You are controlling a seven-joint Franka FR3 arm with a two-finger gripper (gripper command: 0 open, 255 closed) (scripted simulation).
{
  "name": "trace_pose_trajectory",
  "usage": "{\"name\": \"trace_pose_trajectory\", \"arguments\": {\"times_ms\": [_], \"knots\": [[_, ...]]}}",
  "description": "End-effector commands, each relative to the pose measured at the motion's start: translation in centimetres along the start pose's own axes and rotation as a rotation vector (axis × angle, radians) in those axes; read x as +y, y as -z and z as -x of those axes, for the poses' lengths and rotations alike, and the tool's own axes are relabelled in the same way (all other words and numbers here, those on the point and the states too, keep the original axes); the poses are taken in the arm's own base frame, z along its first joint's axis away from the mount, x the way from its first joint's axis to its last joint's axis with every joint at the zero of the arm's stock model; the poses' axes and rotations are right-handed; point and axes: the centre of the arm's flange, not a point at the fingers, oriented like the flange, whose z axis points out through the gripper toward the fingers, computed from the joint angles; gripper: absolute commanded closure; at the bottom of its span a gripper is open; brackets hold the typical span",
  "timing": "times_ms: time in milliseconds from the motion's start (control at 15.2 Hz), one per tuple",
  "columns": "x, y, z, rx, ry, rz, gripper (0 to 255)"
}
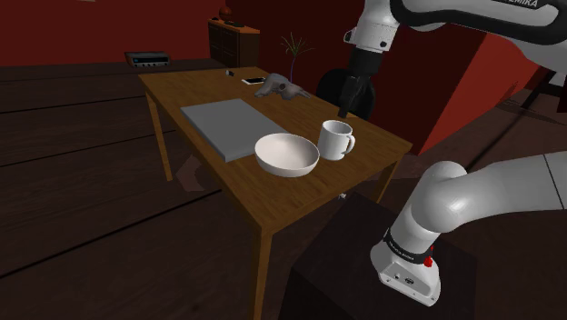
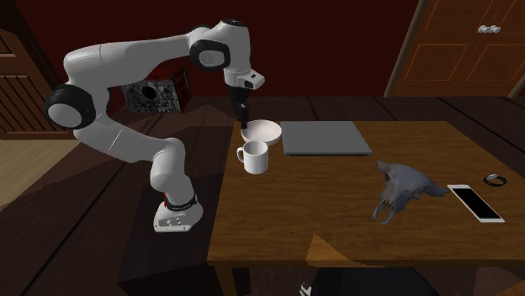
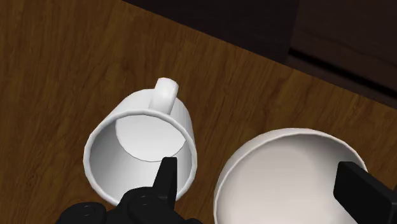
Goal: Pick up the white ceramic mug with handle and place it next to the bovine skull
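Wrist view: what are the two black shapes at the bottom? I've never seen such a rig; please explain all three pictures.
Those are the fingers of the gripper on a white robot arm; the wrist camera rides on the hand and looks past them. They stand apart, open, holding nothing, above a white mug and a white bowl. The shoulder view looks from beside the arm's stand; the second exterior view looks across the wooden table from another side. Also on it: a grey slab, a skull and a phone.
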Motion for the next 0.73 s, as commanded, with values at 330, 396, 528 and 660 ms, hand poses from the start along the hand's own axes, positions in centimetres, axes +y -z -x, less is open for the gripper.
{"name": "trace_pose_trajectory", "arguments": {"times_ms": [330, 396, 528, 660], "knots": [[5.3, -3.0, -1.0, 0.032, 0.042, 0.029, 0], [6.3, -3.6, -1.2, 0.038, 0.051, 0.035, 0], [8.4, -4.7, -1.7, 0.051, 0.067, 0.046, 0], [10.6, -5.8, -2.3, 0.063, 0.084, 0.058, 0]]}}
